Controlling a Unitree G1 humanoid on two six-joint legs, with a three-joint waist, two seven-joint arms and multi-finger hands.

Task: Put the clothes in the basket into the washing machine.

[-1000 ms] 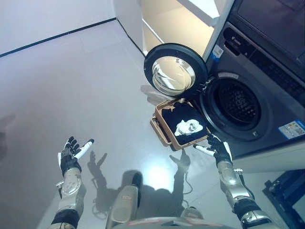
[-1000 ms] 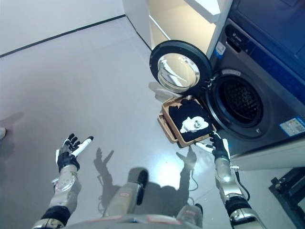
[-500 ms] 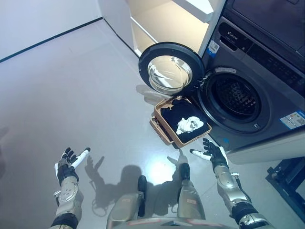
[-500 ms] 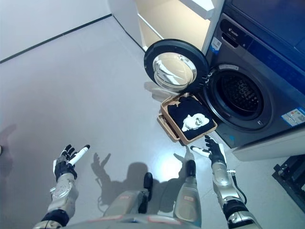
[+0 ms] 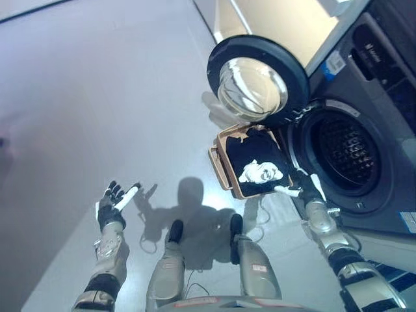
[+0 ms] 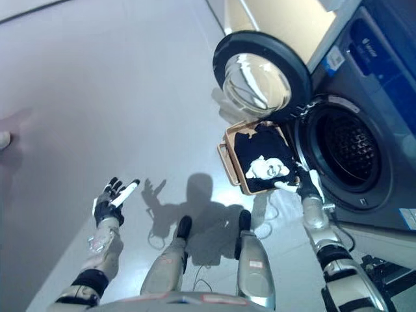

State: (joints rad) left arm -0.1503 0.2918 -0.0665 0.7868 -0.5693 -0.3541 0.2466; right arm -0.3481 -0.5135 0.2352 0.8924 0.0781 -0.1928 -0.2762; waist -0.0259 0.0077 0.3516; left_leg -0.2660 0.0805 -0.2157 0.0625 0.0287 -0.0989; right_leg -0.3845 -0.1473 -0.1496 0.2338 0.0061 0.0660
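Since a second ago your right hand [image 5: 307, 188] has gone from the floor short of the basket [image 5: 221, 164] up to its near rim, and the camera has swung as well. Its fingers are spread and relaxed, grasping nothing, at the basket's corner nearest the washing machine [image 5: 364, 130]. You can see the clothes [image 5: 257, 156], dark cloth with a white piece [image 5: 261, 172] on top, lying in the basket on the grey floor [image 5: 97, 97], just beside the machine's open drum [image 5: 348, 153]. The round door [image 5: 257, 81] stands swung open beyond the basket. Your left hand [image 5: 114, 205] hovers well apart over bare floor, palm inward, fingers loose and empty.
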